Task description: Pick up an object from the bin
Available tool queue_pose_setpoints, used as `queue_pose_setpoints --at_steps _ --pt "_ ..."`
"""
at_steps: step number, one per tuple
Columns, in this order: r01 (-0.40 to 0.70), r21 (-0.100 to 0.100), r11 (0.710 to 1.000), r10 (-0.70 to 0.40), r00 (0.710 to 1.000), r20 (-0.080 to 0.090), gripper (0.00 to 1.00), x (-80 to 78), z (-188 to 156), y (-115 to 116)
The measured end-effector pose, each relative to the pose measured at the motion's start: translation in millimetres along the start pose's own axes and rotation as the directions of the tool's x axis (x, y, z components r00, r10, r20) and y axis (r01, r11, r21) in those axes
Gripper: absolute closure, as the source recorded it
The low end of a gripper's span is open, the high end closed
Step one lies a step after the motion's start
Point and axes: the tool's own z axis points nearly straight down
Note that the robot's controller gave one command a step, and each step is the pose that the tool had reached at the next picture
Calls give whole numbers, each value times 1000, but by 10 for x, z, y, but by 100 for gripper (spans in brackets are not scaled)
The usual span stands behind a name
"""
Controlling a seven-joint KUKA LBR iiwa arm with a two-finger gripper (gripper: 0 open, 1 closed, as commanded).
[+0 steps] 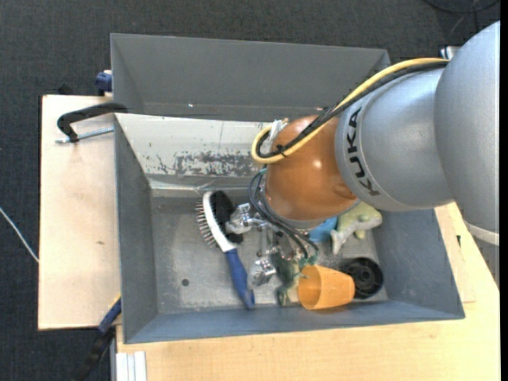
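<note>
The grey metal bin stands on a light wooden table, with a dark grey carpeted floor beyond it that fills the top of the camera view. The bin's flat bottom is dull and scuffed, and its sloping back wall carries a band of dark scratches and worn flecks. The silver robot arm reaches in from the right, and the black letters "KUKA" can be read on its casing. A yellow cable loops over the round orange wrist cover. Below that cover, the bare metal end effector is down near the bin's floor, at the front and a little right of the middle. It cannot be told whether it is open or closed, or whether it has hold of anything. Just to its left lies a hairbrush with a white head, black bristles and a blue plastic handle, the head pointing towards the back wall and the handle running to the front wall. Just to its right an orange plastic cup lies on its side, with a small green object between the cup and the end effector. Right of the cup sits a black round ribbed part. Behind them a light blue piece and a pale green and white piece lie heaped under the arm.
</note>
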Motion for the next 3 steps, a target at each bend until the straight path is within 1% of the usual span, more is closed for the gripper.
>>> queue_pose_setpoints --at_steps 1,2,3 --pt "125 -3 992 -125 992 -2 0 -321 -25 785" --pt "470 -6 883 -470 883 -14 0 -1 -256 154" --pt "712 -8 702 -712 702 -11 0 -282 309 530"
